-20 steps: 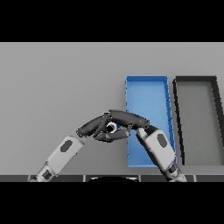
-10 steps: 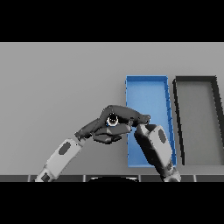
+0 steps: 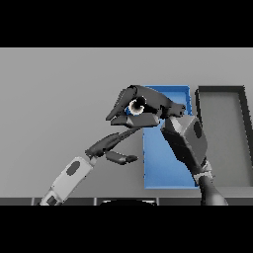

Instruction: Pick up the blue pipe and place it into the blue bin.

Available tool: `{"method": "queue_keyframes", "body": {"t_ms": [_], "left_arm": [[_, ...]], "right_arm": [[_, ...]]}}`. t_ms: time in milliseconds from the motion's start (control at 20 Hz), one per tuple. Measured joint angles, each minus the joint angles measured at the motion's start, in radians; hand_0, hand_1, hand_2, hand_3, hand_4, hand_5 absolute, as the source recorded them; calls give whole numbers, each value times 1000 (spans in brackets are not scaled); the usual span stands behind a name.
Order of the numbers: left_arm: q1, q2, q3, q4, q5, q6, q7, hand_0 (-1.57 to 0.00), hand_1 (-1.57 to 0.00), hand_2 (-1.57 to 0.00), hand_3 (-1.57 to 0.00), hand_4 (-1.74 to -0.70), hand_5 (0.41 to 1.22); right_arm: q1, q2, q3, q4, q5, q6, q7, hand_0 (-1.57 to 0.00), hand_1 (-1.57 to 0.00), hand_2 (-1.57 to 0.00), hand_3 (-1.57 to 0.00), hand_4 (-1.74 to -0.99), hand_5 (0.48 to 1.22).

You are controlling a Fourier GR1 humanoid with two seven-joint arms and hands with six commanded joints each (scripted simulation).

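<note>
Up at the blue bin's (image 3: 165, 170) left rim, the right hand (image 3: 148, 106) has its fingers curled tight round the blue pipe (image 3: 135, 106), held above the table (image 3: 59, 89). Left hand (image 3: 116, 148) sits lower, fingers relaxed and apart, holding nothing. Black bin (image 3: 222, 138) stands just right of the blue one.

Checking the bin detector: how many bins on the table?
2. The blue bin lies right of centre, partly covered by the right hand. The dark bin sits just to its right, at the table's right edge. None appear hidden.
</note>
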Motion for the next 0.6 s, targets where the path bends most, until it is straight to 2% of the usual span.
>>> {"method": "queue_keyframes", "body": {"t_ms": [100,250,300,350,500,600], "left_arm": [[7,10,1,-5,2,-5,2,1,1,1,1,-860,484],[15,10,-2,-23,-5,10,22,1,1,1,1,-844,481],[18,15,-2,-32,-8,13,18,1,1,1,1,-841,477],[17,16,-1,-34,-8,15,29,1,1,1,1,-835,474],[11,20,4,-29,-19,23,31,1,1,1,1,-829,465],[22,20,0,-24,-29,29,29,1,1,1,1,-825,461]], "right_arm": [[-62,-33,-58,65,26,-37,-26,-1571,-1571,-1571,-1571,-1497,1221],[-91,-81,-117,168,122,-55,-63,-1571,-1571,-1571,-1571,-1498,1221],[-92,-98,-135,218,151,-52,-60,-1571,-1571,-1571,-1571,-1498,1221],[-91,-115,-158,260,178,-50,-69,-1571,-1571,-1571,-1571,-1498,1221],[-50,-160,-220,368,212,-43,-43,-1571,-1571,-1571,-1571,-1499,1221],[3,-172,-243,401,247,-58,-33,-1571,-1571,-1571,-1571,-1499,1221]]}}
